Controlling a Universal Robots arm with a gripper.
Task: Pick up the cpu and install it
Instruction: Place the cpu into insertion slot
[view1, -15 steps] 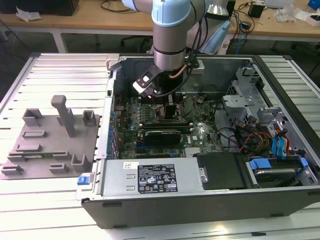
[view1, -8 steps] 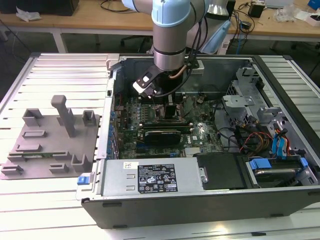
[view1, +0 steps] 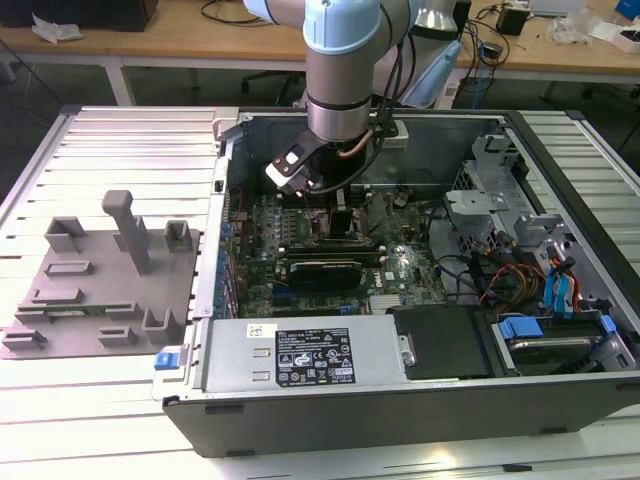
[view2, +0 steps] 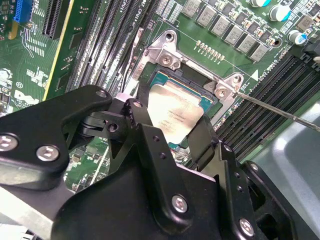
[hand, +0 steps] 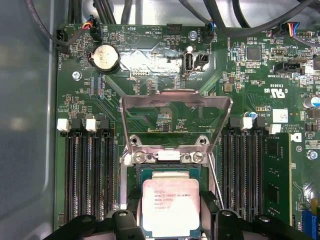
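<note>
Fingers (view2: 144, 122) of the black metal gripper (view2: 172, 125) are clamped on two opposite edges of the small flat square cpu with pale silver top (hand: 170, 205). The cpu is over the dark metal-framed socket (hand: 165, 172) of the green motherboard (hand: 240, 85), beside the raised silver load plate (hand: 175, 99).

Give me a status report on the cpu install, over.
Black two-finger tool shut on small square silver-topped cpu. Cpu down at dark square metal-framed socket, seating not clear. Silver metal load plate swung open, out of the way.
</note>
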